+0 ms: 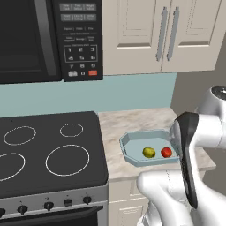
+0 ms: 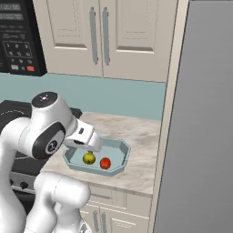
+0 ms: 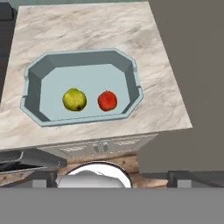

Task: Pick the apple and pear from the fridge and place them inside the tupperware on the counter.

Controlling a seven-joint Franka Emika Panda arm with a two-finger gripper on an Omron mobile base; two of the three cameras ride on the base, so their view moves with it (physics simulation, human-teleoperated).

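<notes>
The end effector (image 3: 112,175) is seen at the bottom of the hand view with its two dark tips set wide apart, open and holding nothing, raised above the tray (image 3: 131,72). In the right base view it sits at centre left, over the tray's left part.

Inside the light blue tray, at the centre of the hand view, the pear (image 3: 74,99) lies to the left and the apple (image 3: 107,100) just beside it to the right, apart from each other and from the walls. The tray rests on the beige bench (image 3: 87,30), between the black stovetop (image 1: 48,150) at the left of the left base view and the grey fridge (image 2: 200,136) at the right of the right base view.

The task is judged complete. If the arm is lowered or swung carelessly while being withdrawn, the tray rim could be clipped and the tray pushed toward the bench's front edge.
</notes>
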